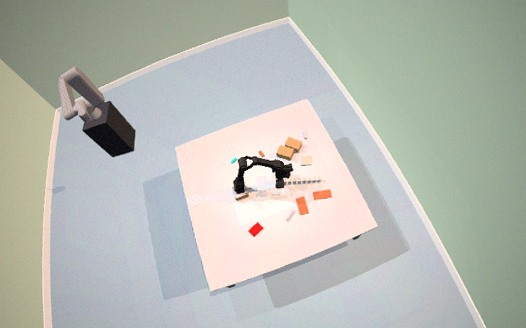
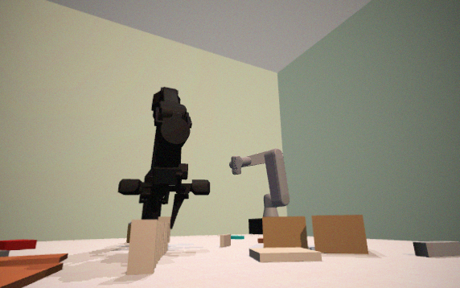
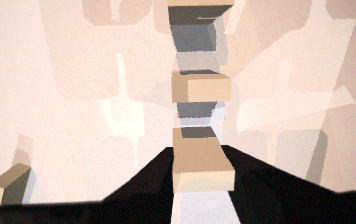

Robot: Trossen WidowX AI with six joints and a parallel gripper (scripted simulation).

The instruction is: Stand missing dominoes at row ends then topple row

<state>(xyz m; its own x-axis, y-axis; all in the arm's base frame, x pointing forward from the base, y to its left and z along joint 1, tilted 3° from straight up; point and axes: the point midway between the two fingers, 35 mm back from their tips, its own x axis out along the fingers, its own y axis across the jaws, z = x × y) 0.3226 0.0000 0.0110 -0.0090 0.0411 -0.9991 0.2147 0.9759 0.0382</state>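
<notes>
The row of cream dominoes (image 1: pixel 303 182) (image 2: pixel 143 246) (image 3: pixel 210 90) stands upright, with its near domino just ahead of the fingers in the wrist view. My gripper (image 1: pixel 280 185) (image 3: pixel 198 152) is low at the arm-side end of the row, shut on a cream domino (image 3: pixel 197 156). That domino is upright and in line with the row, with a gap to the first standing one. Whether its base touches the table is hidden. In the exterior view the row hides most of it. Another loose domino (image 2: pixel 225 240) (image 3: pixel 14 179) lies off to one side of the row.
Two brown boxes (image 1: pixel 285 153) (image 2: pixel 285 232) and a flat cream block (image 1: pixel 306 161) (image 2: pixel 285 255) lie on one side of the row. Orange slabs (image 1: pixel 302 206) (image 1: pixel 322 194), a thin pale block (image 1: pixel 290 216) and a red block (image 1: pixel 255 229) lie on the other.
</notes>
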